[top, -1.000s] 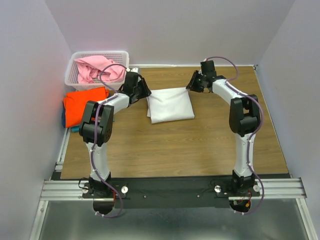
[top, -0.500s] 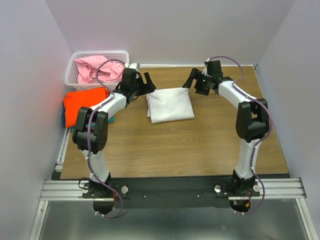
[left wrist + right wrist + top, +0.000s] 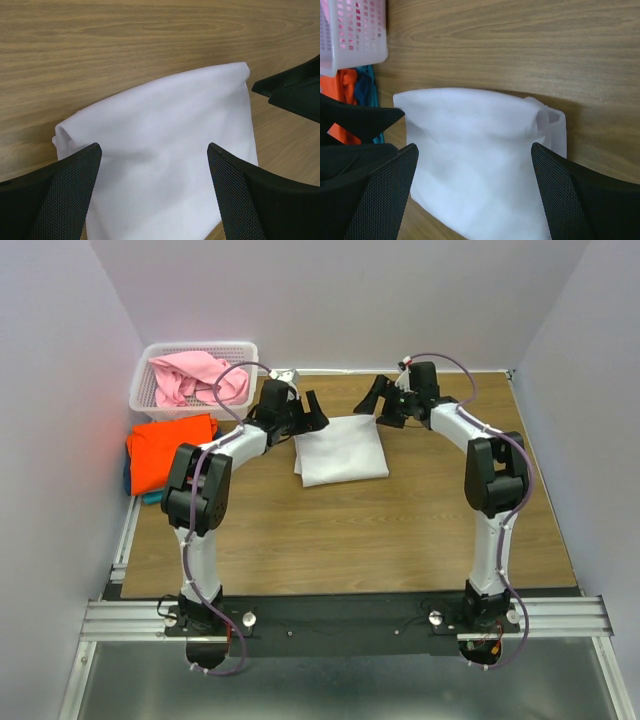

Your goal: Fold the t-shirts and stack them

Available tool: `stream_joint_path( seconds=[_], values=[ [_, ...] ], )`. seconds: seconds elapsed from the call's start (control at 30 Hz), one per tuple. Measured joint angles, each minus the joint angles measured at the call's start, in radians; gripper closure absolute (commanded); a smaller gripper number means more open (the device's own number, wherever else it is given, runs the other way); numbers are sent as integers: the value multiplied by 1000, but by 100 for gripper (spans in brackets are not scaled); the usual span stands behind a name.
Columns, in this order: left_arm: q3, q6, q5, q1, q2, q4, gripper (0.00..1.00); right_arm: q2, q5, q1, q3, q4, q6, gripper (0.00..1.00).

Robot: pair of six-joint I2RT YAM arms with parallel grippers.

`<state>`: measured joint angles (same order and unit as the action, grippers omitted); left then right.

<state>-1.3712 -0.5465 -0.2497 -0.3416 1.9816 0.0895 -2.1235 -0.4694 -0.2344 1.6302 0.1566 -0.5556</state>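
Now left gripper (image 3: 308, 414) and right gripper (image 3: 379, 402) are both hovering spread wide, flanking the folded white t-shirt (image 3: 342, 448).

Bright, even light from above fills every view, leaving only soft shadows on the wooden table (image 3: 350, 530). The left wall (image 3: 60, 440) carries an orange tint, probably reflected off the orange t-shirt (image 3: 160, 450). Wrist views are sharp.

White plastic lattice basket (image 3: 143, 392) sits far left, by the back wall. Wood-grain table (image 3: 350, 530) spans the middle. Aluminium rail (image 3: 130, 620) runs along the near edge with a black plate (image 3: 340, 615) on top. Plain pale walls (image 3: 340, 300) surround it.
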Motion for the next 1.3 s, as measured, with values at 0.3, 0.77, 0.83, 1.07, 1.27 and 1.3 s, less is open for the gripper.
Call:
stream_joint_path(
  seconds=[0.3,0.77,0.83,1.07,1.27,1.3],
  values=[
    [-93,1,2,2,102,-21,6,-145,-34,0,119,-13,-29,0],
    [-61,-1,4,30,149,-7,6,-196,-36,0,97,-68,-58,0],
    [-41,-4,3,30,148,24,6,-183,-38,1,53,-116,-72,0],
    [73,-19,1,30,103,135,6,-48,-36,-4,-193,-240,-107,0],
    [276,-45,-11,25,-18,219,6,93,-22,-26,-408,-290,-127,0],
    [313,-50,-13,23,-43,230,6,122,-16,-32,-454,-305,-129,0]
  ],
)
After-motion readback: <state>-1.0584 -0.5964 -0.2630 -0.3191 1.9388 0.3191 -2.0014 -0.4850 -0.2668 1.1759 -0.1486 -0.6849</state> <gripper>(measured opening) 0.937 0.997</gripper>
